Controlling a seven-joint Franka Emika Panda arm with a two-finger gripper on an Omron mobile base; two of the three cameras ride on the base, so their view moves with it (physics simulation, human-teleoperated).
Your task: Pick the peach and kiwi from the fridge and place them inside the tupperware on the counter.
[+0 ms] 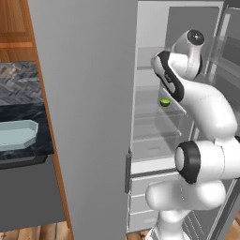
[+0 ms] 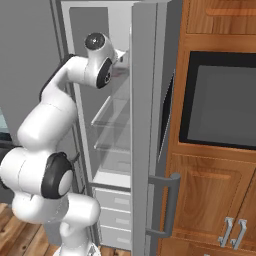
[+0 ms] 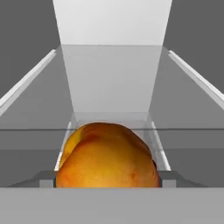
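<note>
You see the peach [image 3: 107,156] large between the gripper [image 3: 107,180] fingers, which touch both its sides, clamped on it. Your arm reaches over the fridge [image 1: 84,93] upper glass shelf [image 3: 111,87], with bare shelf beyond; the kiwi [image 1: 165,102] lies near the next shelf's front edge.

- No text, label, brand, number or sign can be read in any view.
- The fridge [image 1: 84,117] door and walls are plain grey, unmarked.
- The dark oven [image 2: 220,105] front beside it is blank.
- The arm [image 1: 201,108] carries no legible marking; the round cap at its top joint may bear a small mark, too blurred to tell.
- The peach [image 3: 107,157] has no sticker.
</note>
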